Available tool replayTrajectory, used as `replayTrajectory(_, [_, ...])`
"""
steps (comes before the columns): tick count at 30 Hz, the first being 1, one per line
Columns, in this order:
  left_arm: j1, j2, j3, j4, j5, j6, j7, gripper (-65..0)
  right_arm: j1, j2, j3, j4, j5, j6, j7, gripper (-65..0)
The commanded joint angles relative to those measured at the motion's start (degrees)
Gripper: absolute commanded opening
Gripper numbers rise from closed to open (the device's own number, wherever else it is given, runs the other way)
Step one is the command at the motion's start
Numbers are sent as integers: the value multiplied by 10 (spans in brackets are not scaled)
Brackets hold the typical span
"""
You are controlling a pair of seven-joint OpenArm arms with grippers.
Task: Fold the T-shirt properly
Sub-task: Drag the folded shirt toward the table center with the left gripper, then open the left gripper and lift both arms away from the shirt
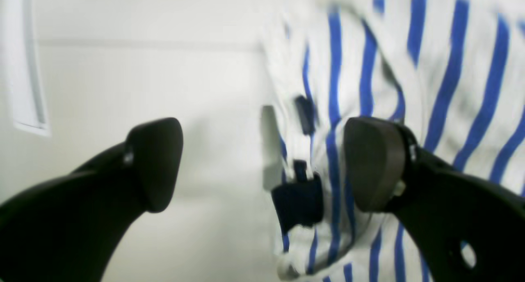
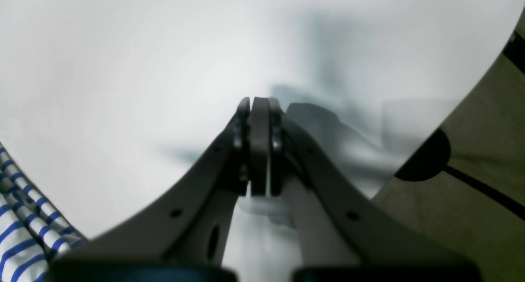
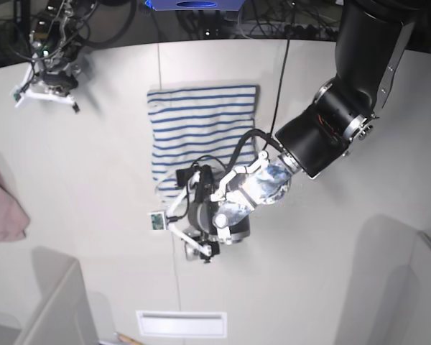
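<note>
Close to the left wrist camera, the left gripper (image 1: 262, 165) is seen with its jaws spread wide and nothing between them; one dark pad (image 1: 158, 163) sits over bare table (image 1: 123, 89), the other in front of striped cloth. Just past that pad lies the T-shirt (image 1: 434, 76), white with blue stripes, its edge bunched and blurred. A dark patch (image 1: 298, 204) shows at that rumpled edge; whether it is a tag cannot be made out. The shirt is cut off by the right and top borders of this view.

On the right wrist view, the right gripper (image 2: 259, 144) is seen clenched, pads pressed together with nothing visible between them. Only a corner of striped cloth is caught at the lower left. The surface beyond is washed out and hazy, and a dark disc with a cable (image 2: 426, 159) is seen on the drab surface beyond the table's edge.

From the base view, the shirt (image 3: 201, 126) is laid as a folded rectangle near the middle of the table (image 3: 330, 273). Its near lower corner is hidden by the left arm's wrist and camera mount (image 3: 219, 205); the fingertips themselves are hard to pick out there. Farther off, the right arm's end (image 3: 50, 79) is parked at the far left corner, well apart from the shirt. A pink cloth (image 3: 3, 205) is cut off by the left border.
</note>
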Motion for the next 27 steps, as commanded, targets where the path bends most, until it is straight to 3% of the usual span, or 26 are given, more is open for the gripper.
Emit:
replayTrajectory(1, [-17, 1, -29, 22, 4, 2, -5, -54, 2, 4, 2, 9, -1, 4, 11, -650])
replayTrajectory(4, [8, 1, -97, 66, 8, 2, 16, -56, 3, 6, 1, 9, -1, 11, 12, -650])
replayTrajectory(7, [42, -5, -149, 124, 9, 2, 44, -58, 5, 7, 5, 9, -4, 68, 13, -650])
replayTrajectory(9, [80, -33, -192, 185, 9, 2, 58, -84, 9, 7, 7, 9, -5, 105, 13, -650])
replayTrajectory(12, [157, -77, -258, 279, 19, 4, 59, -253, 6, 18, 2, 11, -6, 144, 30, -650])
replayTrajectory(15, [249, -93, -345, 355, 62, 4, 43, -504, -9, 23, 2, 9, -11, 167, 75, -650])
replayTrajectory(16, [286, -94, -378, 376, 79, 4, 24, -597, -16, 27, 1, 10, -25, 173, 96, -650])
replayTrajectory(17, [320, -94, -409, 393, 94, 4, 0, -650, -21, 29, -1, 10, -47, 181, 113, -650])
replayTrajectory(22, [469, -94, -539, 416, 105, 4, -144, -650, -49, 27, -29, 10, -176, 266, 188, -650])
replayTrajectory(27, [607, -94, -628, 413, 105, 4, -322, -650, -99, 26, -30, 10, -193, 349, 249, -650])
